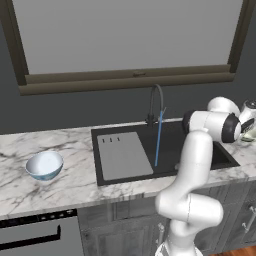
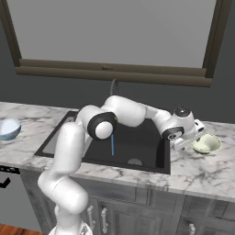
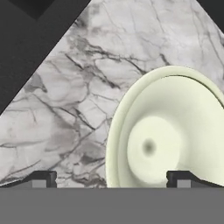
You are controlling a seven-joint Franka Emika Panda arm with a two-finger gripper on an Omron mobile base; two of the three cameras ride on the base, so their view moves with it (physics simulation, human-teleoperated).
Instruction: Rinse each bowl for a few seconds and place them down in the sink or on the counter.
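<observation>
The pale yellow-green bowl [image 3: 170, 131] stands upright on the counter [image 3: 65, 109] right of the sink [image 2: 137, 137]. My gripper [image 3: 112, 179] hangs open close above it. One fingertip [image 3: 181, 178] is over the bowl's inside, the other over the marble, so the near rim lies between the jaws. From the right base camera, the gripper [image 2: 195, 136] is at the left edge of this bowl [image 2: 207, 144]. The other bowl [image 1: 44, 165], white inside and light blue outside, sits upright on the counter [image 1: 75, 185] left of the sink [image 1: 175, 145].
A thin blue stream of water [image 1: 158, 140] falls from the dark arched faucet [image 1: 157, 100] into the black basin. A flat grey panel [image 1: 122, 155] covers its left half. A window sill runs along the wall behind. Dark cabinets sit below the worktop.
</observation>
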